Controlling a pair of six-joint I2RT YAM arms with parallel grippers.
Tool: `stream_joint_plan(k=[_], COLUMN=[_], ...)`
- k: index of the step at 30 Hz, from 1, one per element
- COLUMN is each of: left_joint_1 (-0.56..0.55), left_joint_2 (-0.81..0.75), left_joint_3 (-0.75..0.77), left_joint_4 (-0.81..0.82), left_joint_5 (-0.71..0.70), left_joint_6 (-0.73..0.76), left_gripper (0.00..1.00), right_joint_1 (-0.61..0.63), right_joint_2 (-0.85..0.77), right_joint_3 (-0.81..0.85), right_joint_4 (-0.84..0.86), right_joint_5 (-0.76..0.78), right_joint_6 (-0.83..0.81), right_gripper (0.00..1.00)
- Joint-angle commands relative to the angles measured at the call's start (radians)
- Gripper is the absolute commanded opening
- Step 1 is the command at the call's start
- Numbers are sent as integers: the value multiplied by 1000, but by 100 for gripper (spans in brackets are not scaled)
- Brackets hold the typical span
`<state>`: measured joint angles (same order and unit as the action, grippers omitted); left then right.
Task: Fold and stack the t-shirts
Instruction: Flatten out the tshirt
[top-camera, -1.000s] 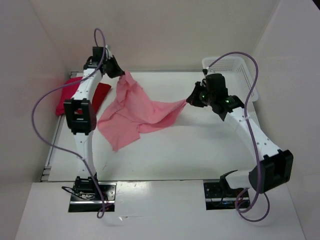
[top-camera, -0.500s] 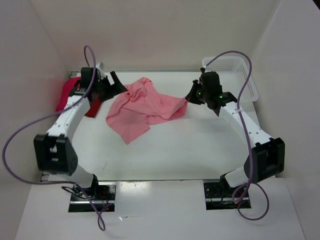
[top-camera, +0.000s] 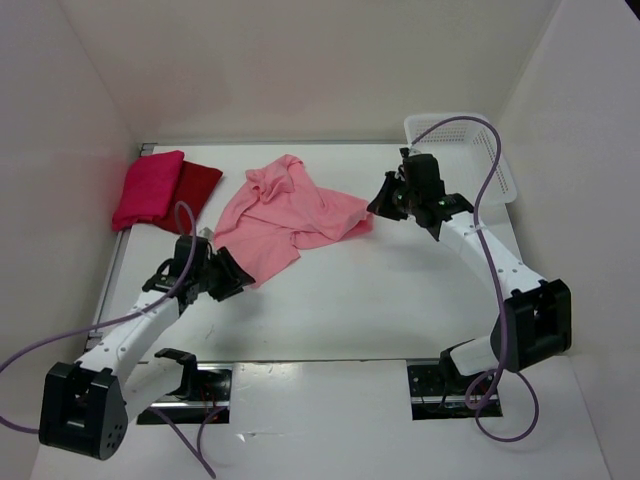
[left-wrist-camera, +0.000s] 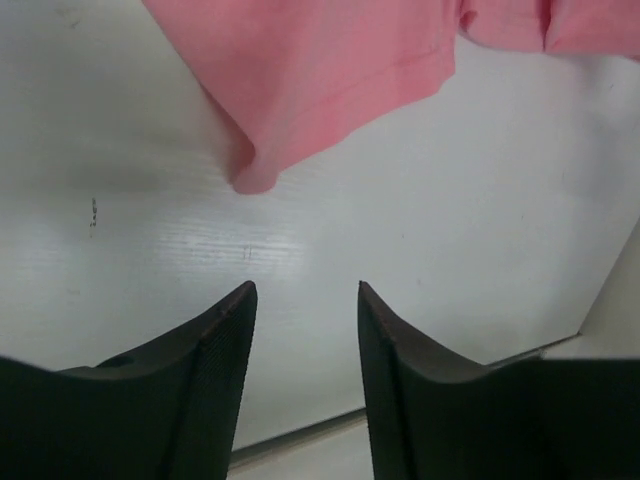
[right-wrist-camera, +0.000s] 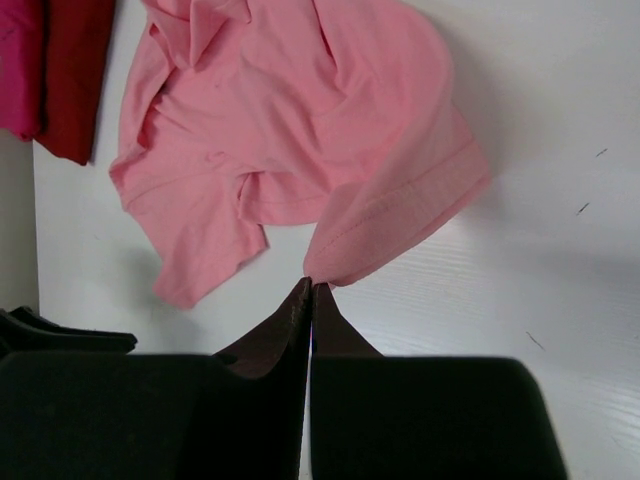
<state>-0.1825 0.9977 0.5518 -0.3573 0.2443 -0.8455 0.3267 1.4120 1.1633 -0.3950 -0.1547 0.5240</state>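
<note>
The light salmon pink t-shirt (top-camera: 290, 210) lies crumpled on the table's far middle. My right gripper (top-camera: 378, 205) is shut on its right hem, seen pinched at the fingertips in the right wrist view (right-wrist-camera: 310, 287), where the shirt (right-wrist-camera: 300, 130) spreads beyond. My left gripper (top-camera: 235, 280) is open and empty just short of the shirt's near-left corner (left-wrist-camera: 320, 70), low over the table, its gap (left-wrist-camera: 305, 292) holding nothing. The magenta-pink t-shirt (top-camera: 148, 188) and the dark red t-shirt (top-camera: 197, 185) lie folded side by side at the far left.
A white mesh basket (top-camera: 470, 150) stands at the far right, behind my right arm. White walls close in the table on the left, back and right. The table's left rail (top-camera: 108, 290) runs beside my left arm.
My left gripper let go of the salmon shirt and swung from the far left back toward the near left. The shirt dropped into a heap. My right gripper kept its hold.
</note>
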Motion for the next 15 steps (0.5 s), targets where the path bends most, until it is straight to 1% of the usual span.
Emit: stream_joint_plan(k=[1, 2, 5, 8, 11, 13, 15], left_joint_1=[-5, -5, -5, -14, -14, -14, -14], left_joint_2=[-30, -30, 18, 45, 119, 183, 225], left_joint_3=[-96, -117, -156, -165, -165, -155, -144], left_joint_4=[152, 203, 279, 333, 392, 428, 437], left_joint_5=[-46, -46, -56, -91, -100, -100, -123], left_joint_6=[-125, -136, -147, -147, -125, -115, -115], left_gripper=[54, 56, 56, 56, 56, 54, 50], right_joint_1=[-5, -5, -5, -5, -5, -5, -5], right_joint_2=[-51, -51, -61, -73, -82, -82, -82], right_joint_3=[-14, -14, -24, -34, -43, -44, -44], right_joint_4=[67, 67, 67, 67, 58, 58, 58], right_joint_5=[-17, -17, -28, -28, -28, -28, -28], right_joint_6=[8, 17, 18, 27, 36, 36, 47], right_gripper=[0, 0, 0, 1, 1, 1, 1])
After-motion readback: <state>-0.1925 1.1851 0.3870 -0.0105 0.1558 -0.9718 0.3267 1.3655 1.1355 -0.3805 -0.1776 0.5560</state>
